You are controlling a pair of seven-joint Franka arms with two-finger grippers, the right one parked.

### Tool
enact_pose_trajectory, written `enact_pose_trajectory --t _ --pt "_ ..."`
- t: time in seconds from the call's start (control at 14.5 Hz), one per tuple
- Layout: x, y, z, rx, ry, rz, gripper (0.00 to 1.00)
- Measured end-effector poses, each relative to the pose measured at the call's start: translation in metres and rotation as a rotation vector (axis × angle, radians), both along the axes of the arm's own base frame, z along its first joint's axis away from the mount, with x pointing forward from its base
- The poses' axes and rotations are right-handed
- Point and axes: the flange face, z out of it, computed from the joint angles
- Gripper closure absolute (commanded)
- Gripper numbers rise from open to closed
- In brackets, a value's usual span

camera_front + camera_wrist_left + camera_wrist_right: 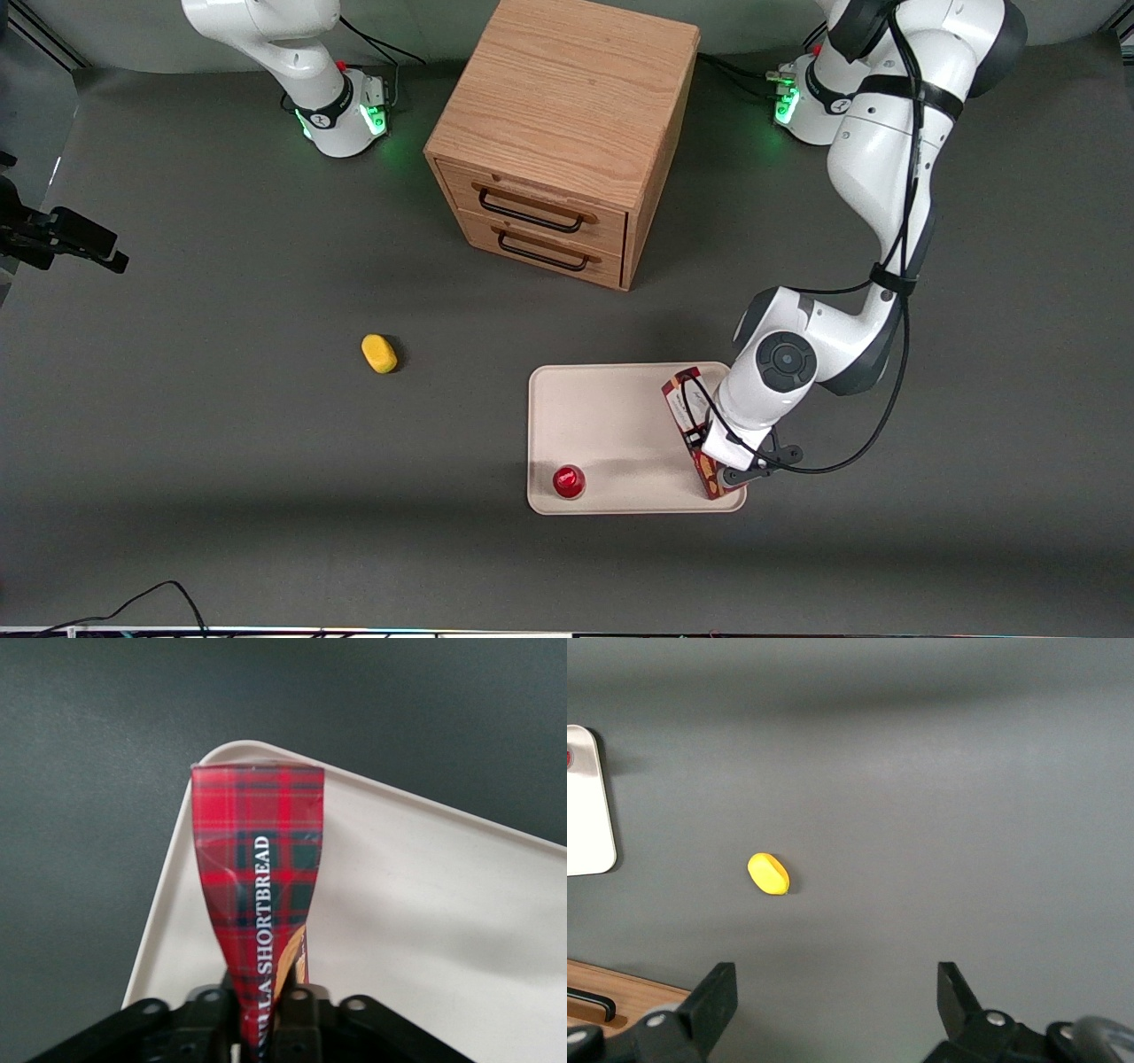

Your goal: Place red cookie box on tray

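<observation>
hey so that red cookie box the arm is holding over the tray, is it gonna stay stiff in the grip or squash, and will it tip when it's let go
The red cookie box looks like thin cardboard: it pinches in visibly where the gripper clamps it, so it probably squashes easily. Being long and narrow and held on its edge over the tray, it would likely tip flat once released.

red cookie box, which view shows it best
The left wrist view: the red cookie box is large in the frame, tartan and lettering plain, pinched by the gripper over the tray. The front view shows it small and partly covered by the arm. The right wrist view does not show it.
</observation>
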Motion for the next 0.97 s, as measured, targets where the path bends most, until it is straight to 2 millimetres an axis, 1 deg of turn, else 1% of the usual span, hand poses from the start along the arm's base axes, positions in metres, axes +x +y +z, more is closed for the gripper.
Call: enact_pose_trajectory --t 0.21,0.28,0.34,0.41,0.48,0.62,0.69,0.76,0.83,0.9,0.97 --pt "0.001 0.005 -0.001 0.01 0.018 0.007 0.0" --pt "0.001 0.008 0.002 0.027 0.047 0.01 0.0" --pt "0.002 0.012 0.012 0.051 0.089 0.015 0.0" --pt "0.004 0.016 0.03 0.08 0.138 0.022 0.0" --pt "0.005 0.02 0.053 0.103 0.187 0.031 0.0" --pt "0.002 0.027 0.111 0.114 0.291 0.032 0.0" --pt "-0.001 0.034 0.14 0.112 0.335 0.005 0.0" --pt "-0.004 0.046 0.166 0.111 0.357 -0.028 0.0" --pt "-0.004 0.066 0.187 0.109 0.363 -0.066 0.0" --pt "-0.004 0.092 0.204 0.109 0.362 -0.108 0.0" --pt "-0.005 0.121 0.216 0.111 0.354 -0.146 0.0"
